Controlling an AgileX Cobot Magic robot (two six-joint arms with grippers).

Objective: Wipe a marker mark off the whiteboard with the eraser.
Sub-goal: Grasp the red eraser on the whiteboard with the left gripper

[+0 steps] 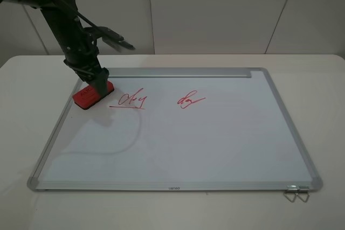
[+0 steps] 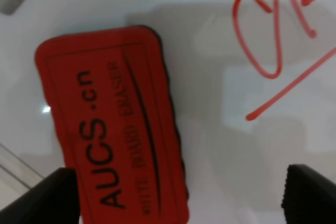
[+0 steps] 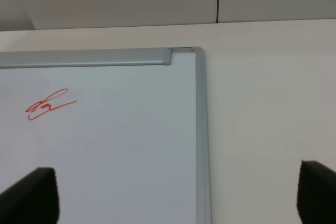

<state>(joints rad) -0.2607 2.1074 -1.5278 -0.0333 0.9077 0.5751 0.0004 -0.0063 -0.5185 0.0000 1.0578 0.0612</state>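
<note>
Far left corner of the whiteboard (image 1: pixel 215 144), lying flat on the white table (image 1: pixel 323 106): my left pincer (image 2: pixel 178 192) hangs over the eraser (image 1: pixel 92 96) with its jaws spread wide and holding nothing. The red block rests felt-down on the board, lettering up, just inside the frame. It sits nearer 1 of my 2 fingers than the other. The wrist view cuts off too low for me to tell whether that near finger touches it.

The marker mark (image 1: pixel 129 101), a red scribble over a straight underline, lies just beside the eraser, toward the middle of the board and untouched. A smaller red squiggle (image 1: pixel 191 100) sits well apart from the eraser, farther along the same line. My right pincer (image 3: pixel 173 198), also wide and empty, looks down on the opposite far corner.

As I judge it, the grasp comes first, and the off-centre block is the hazard. If I close from here, 1 finger would likely meet it first and shove or twist it across the slick surface. That would leave a skewed hold with the felt not flat. A tilted felt could smear the ink or miss the thin underline. A stroke carried too far would also take out the smaller squiggle, which is not the target.
</note>
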